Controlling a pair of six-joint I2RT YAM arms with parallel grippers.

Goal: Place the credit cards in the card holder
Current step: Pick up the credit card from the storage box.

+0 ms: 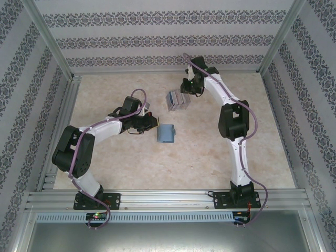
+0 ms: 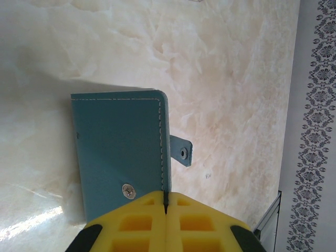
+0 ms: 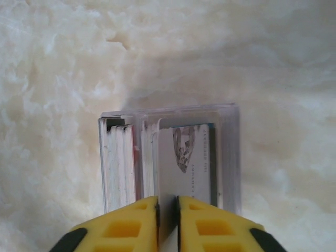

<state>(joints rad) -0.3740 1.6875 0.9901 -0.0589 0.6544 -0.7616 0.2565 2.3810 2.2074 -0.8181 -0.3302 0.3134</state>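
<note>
Currently, the card holder (image 1: 167, 133) lies closed on the marbled table (image 1: 220, 157), roughly midway between the two arms and just right of the left gripper (image 1: 153, 124). In the left wrist view the holder (image 2: 118, 157) presents its teal cover with white stitching along two edges, a metal snap stud (image 2: 128, 191) near the lower corner, and a strap tab (image 2: 181, 151) projecting unfastened from its right side. The left gripper (image 2: 165, 210) has its yellow fingers pressed together, leaving only a hairline seam. The tips overlap the holder's near edge, and whether they touch it cannot be determined. The credit cards (image 1: 177, 100) sit farther back on the table, well apart from the holder, directly at the right gripper (image 1: 184, 92). In the right wrist view the cards (image 3: 184, 157) stand on edge in packed groups inside a translucent container (image 3: 230, 152). The foremost pale grey card shows a printed emblem. The right gripper (image 3: 168, 212) is closed to a narrow slot, with the pale card's lower edge not yet clamped between its fingers.
</note>
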